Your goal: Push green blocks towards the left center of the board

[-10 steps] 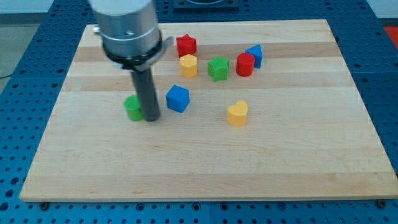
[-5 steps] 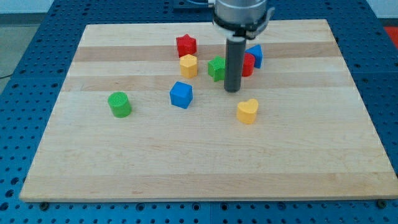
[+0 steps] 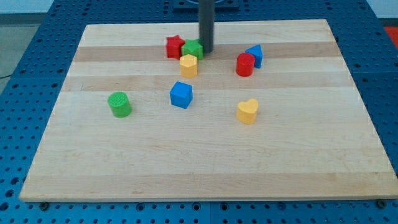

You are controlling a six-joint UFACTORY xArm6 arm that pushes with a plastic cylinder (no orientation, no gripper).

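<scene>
red star [image 3: 175, 46], yellow block [image 3: 188, 65] crowding green star [image 3: 193, 50]

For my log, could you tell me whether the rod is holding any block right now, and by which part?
Nothing is held. My tip only presses the view's right side of the green star block.

A pale wooden counter [image 3: 205, 168] made of joined planks, its grain running across the view, fills most of the frame. It rests on a blue perforated surface [image 3: 382, 81] dotted with regular rows of small holes, visible along every edge. The light is even and bright, casting only soft shadows
</scene>
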